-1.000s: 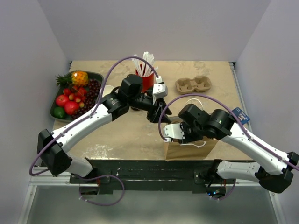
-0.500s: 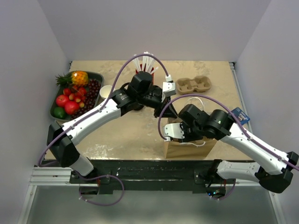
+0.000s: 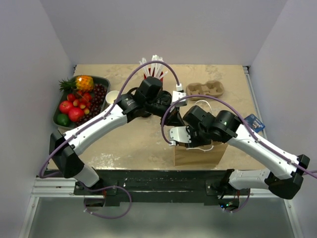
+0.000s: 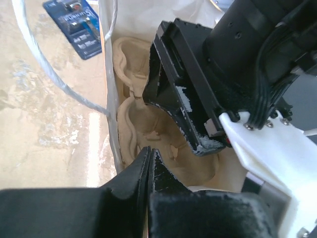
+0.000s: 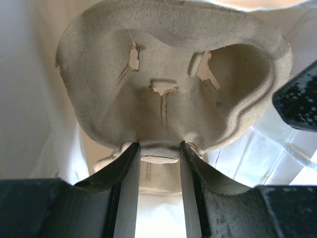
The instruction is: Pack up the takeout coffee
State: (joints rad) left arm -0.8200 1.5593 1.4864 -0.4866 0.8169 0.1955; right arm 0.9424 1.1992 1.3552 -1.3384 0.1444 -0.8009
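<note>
The right end effector is clamped on the middle ridge of a moulded pulp cup carrier. Its two dark fingers press that ridge from either side. The carrier sits inside a brown paper bag with a white lining, which stands at the near edge of the desk.

The left end effector hovers just above the bag's mouth, beside the right one. Its fingers are pressed together with only a hairline gap, and nothing is between them.

The takeout coffee cannot be picked out in any view. Neither end effector has it, and the part of the carrier that shows has no cup in it. The left arm crosses the middle of the desk and hides the surface beneath it.

Farther out, a red straw cup stands behind the left arm. A lidless tan cup is to its left, and a tray of fruit is at the desk's left edge. A second pulp carrier lies at the back right. A blue card lies right of the bag.
</note>
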